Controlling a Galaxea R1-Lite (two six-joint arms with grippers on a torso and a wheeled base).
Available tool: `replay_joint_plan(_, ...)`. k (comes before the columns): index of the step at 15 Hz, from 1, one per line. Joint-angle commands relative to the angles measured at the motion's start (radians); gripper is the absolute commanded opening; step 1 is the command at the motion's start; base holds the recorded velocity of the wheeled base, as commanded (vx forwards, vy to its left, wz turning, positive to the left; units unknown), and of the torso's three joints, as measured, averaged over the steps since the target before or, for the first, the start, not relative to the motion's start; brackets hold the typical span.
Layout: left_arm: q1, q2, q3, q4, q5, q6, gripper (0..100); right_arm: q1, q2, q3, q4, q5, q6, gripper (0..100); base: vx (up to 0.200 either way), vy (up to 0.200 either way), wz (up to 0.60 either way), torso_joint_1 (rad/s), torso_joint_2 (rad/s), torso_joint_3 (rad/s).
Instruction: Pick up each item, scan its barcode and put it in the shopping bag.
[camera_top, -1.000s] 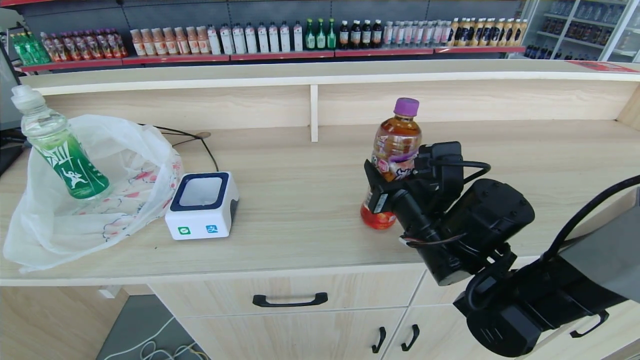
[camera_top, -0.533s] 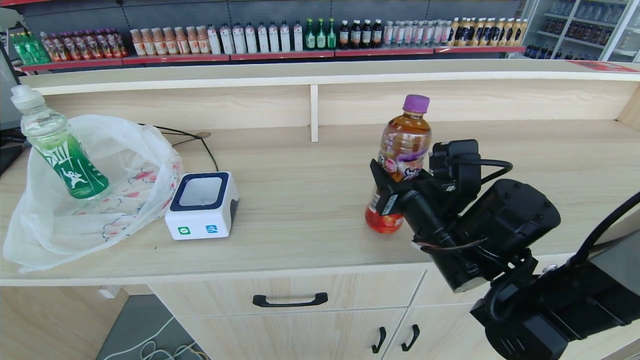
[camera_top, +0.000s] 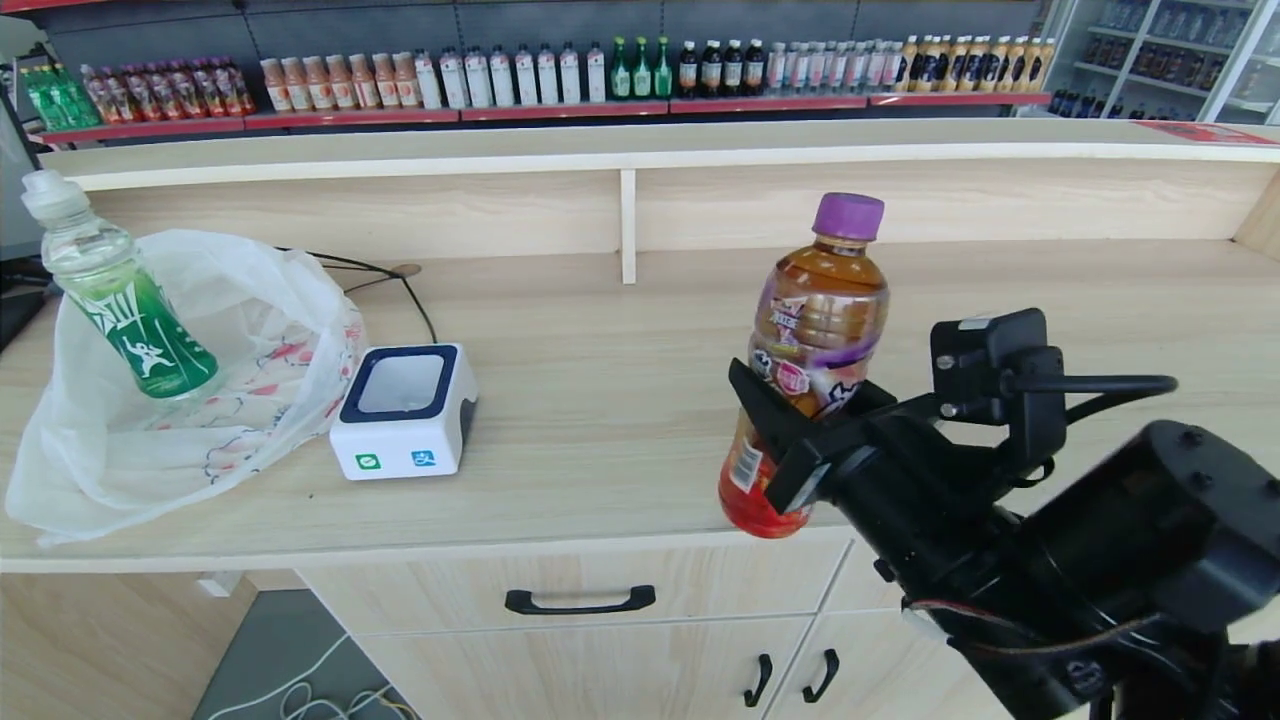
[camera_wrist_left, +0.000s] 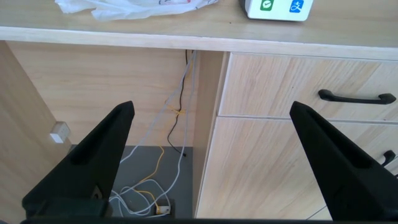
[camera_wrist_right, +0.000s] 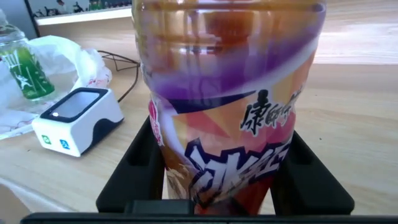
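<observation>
Nearest you, the left gripper (camera_wrist_left: 211, 109) hangs in front of the counter, jaws wide apart and empty. Next you see the right gripper (camera_top: 805, 400) clamped round the tea bottle (camera_top: 822, 300) (purple cap, nearly upright) over the counter's front edge. Farther left stand the scanner (camera_top: 405, 410) and the bag (camera_top: 290, 330) holding a green bottle (camera_top: 120, 300).

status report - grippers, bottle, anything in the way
Right gripper shut on tea bottle, upright over counter's front edge. Left gripper open, up in front of the counter. Scanner to the bottle's left, bag beyond; nothing between.
</observation>
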Motion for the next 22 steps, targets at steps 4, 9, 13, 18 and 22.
replay_joint_plan(4, 0.000, 0.000, 0.000, 0.000, 0.000, 0.000, 100, 0.036, -0.169, 0.171, -0.001, 0.007, 0.001, 0, 0.000, 0.000, 0.00, 0.000, 0.00, 0.000)
replay_joint_plan(9, 0.000, 0.000, 0.000, 0.000, 0.000, 0.000, 100, 0.046, -0.280, 0.239, -0.001, 0.100, 0.073, 0, 0.000, 0.000, 0.00, 0.000, 0.00, 0.000)
replay_joint_plan(13, 0.000, 0.000, 0.000, 0.000, 0.001, 0.000, 100, -0.004, -0.296, 0.267, -0.001, 0.341, 0.226, 0, 0.000, 0.000, 0.00, 0.000, 0.00, 0.000)
replay_joint_plan(18, 0.000, 0.000, 0.000, 0.000, 0.001, 0.000, 100, -0.197, -0.280, 0.208, -0.001, 0.803, 0.455, 0, 0.000, 0.000, 0.00, 0.000, 0.00, 0.000)
replay_joint_plan(22, 0.000, 0.000, 0.000, 0.000, 0.000, 0.000, 100, -0.310, -0.255, 0.105, -0.001, 1.024, 0.602, 0, 0.000, 0.000, 0.00, 0.000, 0.00, 0.000)
